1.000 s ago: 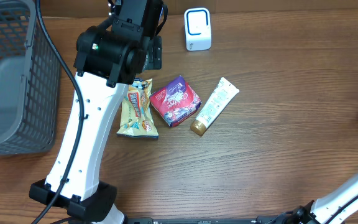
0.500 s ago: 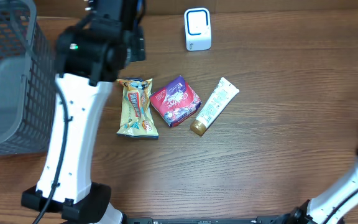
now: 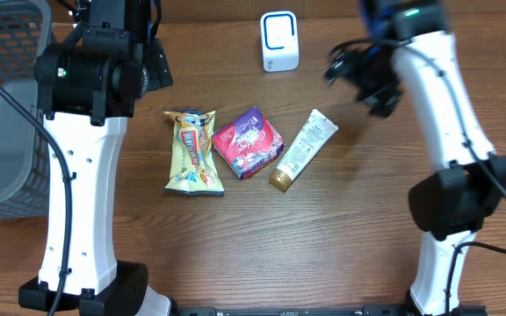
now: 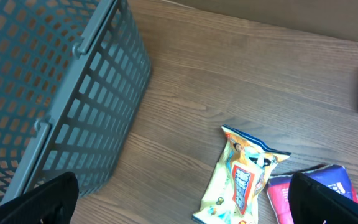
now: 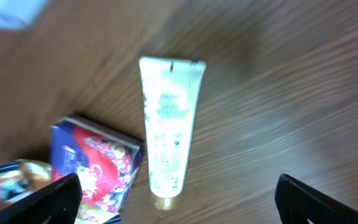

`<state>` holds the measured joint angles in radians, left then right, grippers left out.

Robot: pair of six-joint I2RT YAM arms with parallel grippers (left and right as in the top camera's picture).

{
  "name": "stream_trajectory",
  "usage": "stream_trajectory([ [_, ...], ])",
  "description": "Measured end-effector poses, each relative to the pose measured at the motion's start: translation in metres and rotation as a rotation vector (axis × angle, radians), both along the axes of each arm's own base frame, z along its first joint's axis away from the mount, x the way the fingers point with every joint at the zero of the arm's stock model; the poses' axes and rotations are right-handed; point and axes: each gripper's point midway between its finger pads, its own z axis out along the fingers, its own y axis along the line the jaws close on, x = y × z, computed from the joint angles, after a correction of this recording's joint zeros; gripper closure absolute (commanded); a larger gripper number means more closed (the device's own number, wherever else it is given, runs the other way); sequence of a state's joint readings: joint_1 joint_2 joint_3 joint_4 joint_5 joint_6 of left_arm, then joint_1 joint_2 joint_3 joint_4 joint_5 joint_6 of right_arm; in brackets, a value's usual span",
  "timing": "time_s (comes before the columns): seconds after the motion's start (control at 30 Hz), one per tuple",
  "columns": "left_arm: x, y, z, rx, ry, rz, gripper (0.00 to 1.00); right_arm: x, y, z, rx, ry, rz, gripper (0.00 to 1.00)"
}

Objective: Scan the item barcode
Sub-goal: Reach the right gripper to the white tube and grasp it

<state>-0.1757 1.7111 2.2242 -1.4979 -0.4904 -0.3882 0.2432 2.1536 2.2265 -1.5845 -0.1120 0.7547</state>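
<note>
Slim white tube (image 3: 303, 149), glossy red box (image 3: 248, 142), crinkly yellow pouch (image 3: 193, 154), unreadable print. Wide-spread, empty left gripper (image 4: 182, 200) and right gripper (image 5: 179, 200).

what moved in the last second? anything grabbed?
Left gripper swung left toward the basket. Right gripper came in from the right edge to over the tube. Both open, nothing grabbed. Snack bag, red box, tube and scanner haven't moved.

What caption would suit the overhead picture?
A snack bag, red box and tube lie on the table between two robot arms.
</note>
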Motion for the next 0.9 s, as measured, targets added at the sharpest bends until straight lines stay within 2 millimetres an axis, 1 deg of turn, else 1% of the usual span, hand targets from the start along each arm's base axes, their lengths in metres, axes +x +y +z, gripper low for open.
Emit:
stream_trajectory([
  [0.07, 0.0, 0.0, 0.0, -0.001, -0.001, 0.002, 0.0, -0.01, 0.019, -0.028, -0.019, 0.049, 0.015, 0.0],
  [0.13, -0.001, 0.0, 0.0, -0.001, 0.003, 0.002, 0.0, -0.016, 0.031, -0.054, -0.034, 0.076, 0.024, 0.0],
  [0.2, -0.001, 0.0, -0.001, 0.0, 0.005, 0.002, 0.0, -0.022, 0.038, -0.075, -0.043, 0.104, 0.027, 0.0],
  [0.27, -0.001, 0.0, -0.001, 0.0, 0.006, 0.002, 0.0, -0.027, 0.039, -0.089, -0.051, 0.129, 0.027, 0.0],
  [0.33, -0.001, 0.0, -0.001, 0.0, 0.006, 0.002, 0.0, -0.027, 0.039, -0.094, -0.05, 0.132, 0.02, 0.0],
  [0.43, -0.002, 0.0, -0.001, 0.0, 0.007, 0.002, 0.0, -0.016, 0.043, -0.094, -0.028, 0.093, 0.014, 0.0],
  [0.53, -0.002, 0.0, -0.001, 0.0, 0.009, 0.002, 0.0, -0.007, 0.046, -0.099, -0.01, 0.068, 0.008, 0.0],
  [0.6, -0.002, 0.0, -0.002, 0.001, 0.011, 0.002, 0.0, -0.002, 0.051, -0.109, 0.007, 0.07, 0.01, 0.0],
  [0.77, -0.003, 0.001, -0.002, 0.001, 0.014, 0.002, 0.0, 0.005, 0.063, -0.144, 0.045, 0.101, 0.016, 0.0],
  [0.83, -0.003, 0.001, -0.002, 0.002, 0.015, 0.002, 0.0, 0.006, 0.066, -0.152, 0.05, 0.103, 0.02, 0.0],
  [0.9, -0.003, 0.001, -0.002, 0.002, 0.016, 0.002, 0.0, 0.009, 0.071, -0.154, 0.056, 0.089, 0.031, 0.0],
])
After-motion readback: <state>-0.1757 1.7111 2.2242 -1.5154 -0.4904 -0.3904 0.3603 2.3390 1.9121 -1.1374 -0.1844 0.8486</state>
